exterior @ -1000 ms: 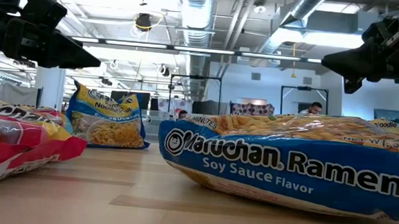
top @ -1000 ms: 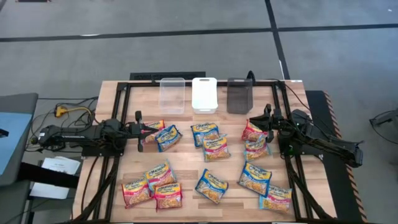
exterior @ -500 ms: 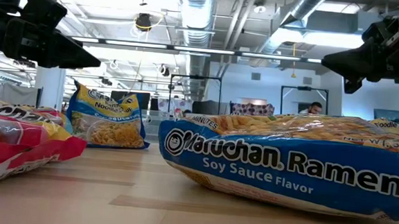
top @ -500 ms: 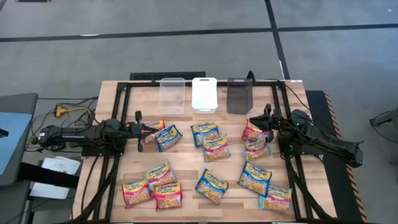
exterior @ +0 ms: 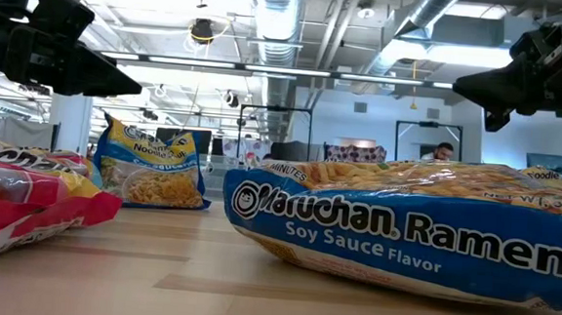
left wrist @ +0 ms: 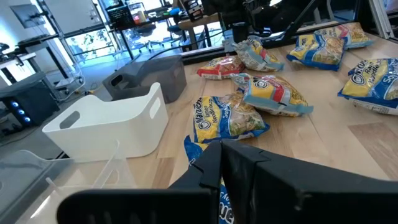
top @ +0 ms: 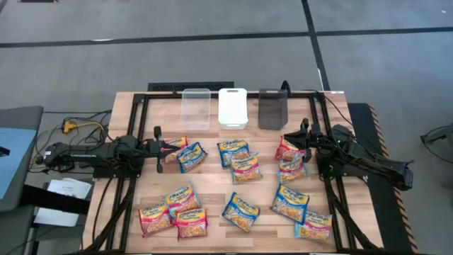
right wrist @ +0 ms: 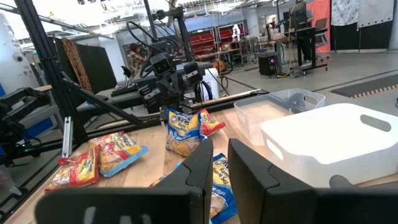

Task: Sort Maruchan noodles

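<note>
Several Maruchan noodles packets lie flat and scattered on the wooden table (top: 212,185): blue-trimmed ones (top: 233,150) (top: 291,202) and red-trimmed ones (top: 191,223) (top: 289,149). A blue soy-sauce packet (exterior: 403,233) fills the low view. My left gripper (top: 164,146) is shut and held level above the table's left side, beside a red and a blue packet (top: 191,156). My right gripper (top: 296,139) is level above the right side by a red packet. Its fingers (right wrist: 202,168) stand a narrow gap apart with nothing between them.
Three bins stand in a row at the far edge: clear (top: 196,106), white (top: 233,106) and dark grey (top: 271,108). A black frame (top: 134,177) runs round the table. One packet (exterior: 153,164) stands upright farther back in the low view.
</note>
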You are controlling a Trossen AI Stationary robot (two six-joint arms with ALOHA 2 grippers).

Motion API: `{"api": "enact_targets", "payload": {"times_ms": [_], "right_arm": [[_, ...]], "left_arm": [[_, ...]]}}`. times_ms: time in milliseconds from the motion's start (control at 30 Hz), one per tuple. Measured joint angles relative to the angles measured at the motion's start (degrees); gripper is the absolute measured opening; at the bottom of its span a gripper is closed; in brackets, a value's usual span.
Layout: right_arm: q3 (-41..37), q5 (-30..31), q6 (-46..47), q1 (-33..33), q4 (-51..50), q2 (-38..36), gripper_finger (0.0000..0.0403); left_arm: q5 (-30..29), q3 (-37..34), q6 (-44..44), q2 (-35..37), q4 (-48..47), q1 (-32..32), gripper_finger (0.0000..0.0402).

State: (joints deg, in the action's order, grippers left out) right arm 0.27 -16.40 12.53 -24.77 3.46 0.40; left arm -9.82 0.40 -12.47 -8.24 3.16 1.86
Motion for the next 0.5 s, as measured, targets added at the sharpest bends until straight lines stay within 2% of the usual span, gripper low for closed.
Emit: {"api": "enact_targets", "payload": {"times_ms": [367, 500], "right_arm": [[0.0, 0.0, 0.0, 0.0, 0.0, 0.0, 0.0075], [0.0, 0.0, 0.0, 0.0, 0.0, 0.0, 0.0075]], "left_arm": [[0.0, 0.0, 0.0, 0.0, 0.0, 0.0, 0.0000], [0.0, 0.0, -4.4, 0.0, 0.0, 0.0, 0.0000]]}}
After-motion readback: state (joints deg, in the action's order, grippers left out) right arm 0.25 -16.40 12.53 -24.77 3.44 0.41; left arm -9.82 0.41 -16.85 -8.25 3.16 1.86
